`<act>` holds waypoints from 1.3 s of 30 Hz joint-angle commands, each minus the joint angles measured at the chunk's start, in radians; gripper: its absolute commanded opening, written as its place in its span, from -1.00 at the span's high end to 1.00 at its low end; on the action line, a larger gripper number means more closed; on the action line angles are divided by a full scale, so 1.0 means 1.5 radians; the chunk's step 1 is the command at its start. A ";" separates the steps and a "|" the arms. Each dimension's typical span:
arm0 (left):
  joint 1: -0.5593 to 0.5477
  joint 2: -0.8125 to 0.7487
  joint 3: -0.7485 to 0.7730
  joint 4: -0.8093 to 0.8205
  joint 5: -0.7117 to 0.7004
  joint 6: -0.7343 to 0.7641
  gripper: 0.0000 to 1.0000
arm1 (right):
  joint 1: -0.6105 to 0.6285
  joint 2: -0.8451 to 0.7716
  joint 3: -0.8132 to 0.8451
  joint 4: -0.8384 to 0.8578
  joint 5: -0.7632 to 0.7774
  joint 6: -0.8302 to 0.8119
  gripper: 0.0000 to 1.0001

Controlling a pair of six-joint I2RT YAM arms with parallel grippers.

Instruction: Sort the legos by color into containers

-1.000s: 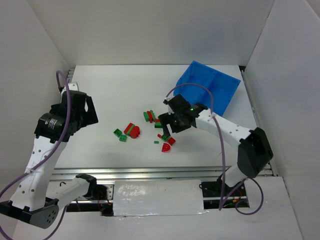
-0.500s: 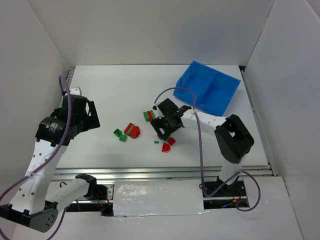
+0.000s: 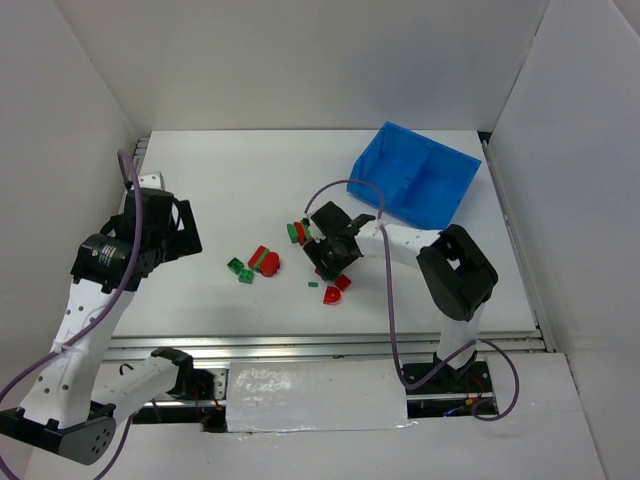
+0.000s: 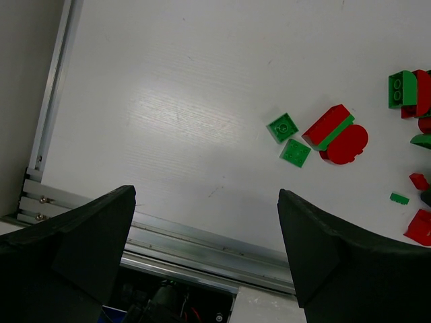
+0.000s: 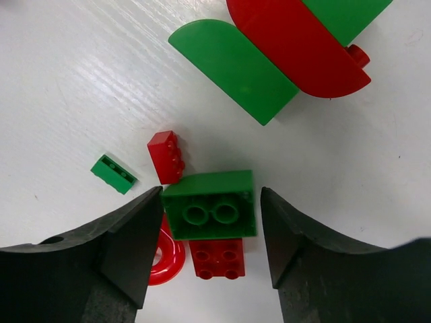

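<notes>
Right, the white table (image 3: pixel 250 170) fills the floor of the scene, and at its far right corner sits the blue bin (image 3: pixel 415 185), skewed at an angle, its central divider splitting it into two compartments. The left arm (image 3: pixel 85 300) stands over the left side of the table, well apart from the bricks. The right arm (image 3: pixel 455 270) is folded back on itself, reaching left into the middle of the table, where the legos lie scattered on the surface near the bin's front corner. The left gripper (image 4: pixel 205 249) is spread wide with bare table between its fingers. The right gripper (image 5: pixel 211 222) is low over the pile, jaws narrowed to straddle a green brick (image 5: pixel 210 202): the left finger (image 5: pixel 114 256) looks to be touching the brick's edge, while a thin sliver of white shows before the right finger (image 5: pixel 316 256), so it is not clamped. Beyond the fingertips lie a big curved red piece (image 5: pixel 300 47) and a curved green piece (image 5: pixel 232 67), side by side and touching. Away to the left sits a red-and-green stack (image 4: pixel 337 131) with two green squares (image 4: pixel 283 127) just beside it. A red brick (image 5: pixel 217 258) butts against the straddled green one, with a round red piece (image 5: pixel 168 259) next to it. Smallest of all are a little red brick (image 5: pixel 166 156) and a tiny green plate (image 5: pixel 113 173), just off the left fingertip.
</notes>
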State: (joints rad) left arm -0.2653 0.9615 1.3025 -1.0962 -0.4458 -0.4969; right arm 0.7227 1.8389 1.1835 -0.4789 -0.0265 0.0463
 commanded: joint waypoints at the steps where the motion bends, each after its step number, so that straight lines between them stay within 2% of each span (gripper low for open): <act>1: -0.002 -0.007 -0.002 0.020 0.008 0.014 -0.99 | 0.007 0.005 0.007 0.008 0.017 -0.006 -0.31; 3: -0.002 -0.007 -0.001 0.022 0.007 0.015 -0.99 | 0.007 0.003 0.008 0.006 0.017 -0.002 -0.02; 5: -0.002 -0.005 0.000 0.022 0.006 0.015 -0.99 | 0.007 -0.004 0.006 0.006 0.033 0.002 0.12; 10: -0.002 0.001 0.002 0.019 0.008 0.013 -0.99 | 0.001 -0.070 0.020 0.018 0.090 0.055 0.29; 13: -0.002 0.000 0.003 0.018 0.008 0.013 -0.99 | -0.014 -0.120 0.054 0.008 0.122 0.099 0.30; 17: -0.002 -0.001 0.005 0.015 0.009 0.012 -0.99 | -0.079 -0.162 0.112 -0.038 0.192 0.171 0.24; 20: -0.002 -0.007 0.001 0.016 0.013 0.012 -0.99 | -0.191 -0.165 0.176 -0.094 0.244 0.223 0.22; 23: -0.002 -0.008 0.002 0.012 0.007 0.009 -0.99 | -0.259 -0.134 0.272 -0.167 0.300 0.263 0.20; 25: -0.002 -0.009 0.005 0.013 0.005 0.009 -0.99 | -0.313 -0.064 0.386 -0.254 0.378 0.297 0.19; 28: -0.002 -0.007 0.008 0.017 0.016 0.006 -0.99 | -0.363 0.033 0.502 -0.308 0.385 0.306 0.17; 33: -0.002 0.002 0.009 0.012 0.038 0.001 -0.99 | -0.405 0.113 0.561 -0.333 0.407 0.328 0.15; 39: -0.002 0.007 0.008 0.012 0.025 0.016 -0.99 | -0.440 0.131 0.568 -0.309 0.385 0.309 -0.10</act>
State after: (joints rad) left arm -0.2653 0.9688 1.3022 -1.0927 -0.4061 -0.4965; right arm 0.0830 2.0567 1.9831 -0.9279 0.5240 0.5014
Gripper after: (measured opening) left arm 0.995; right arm 0.576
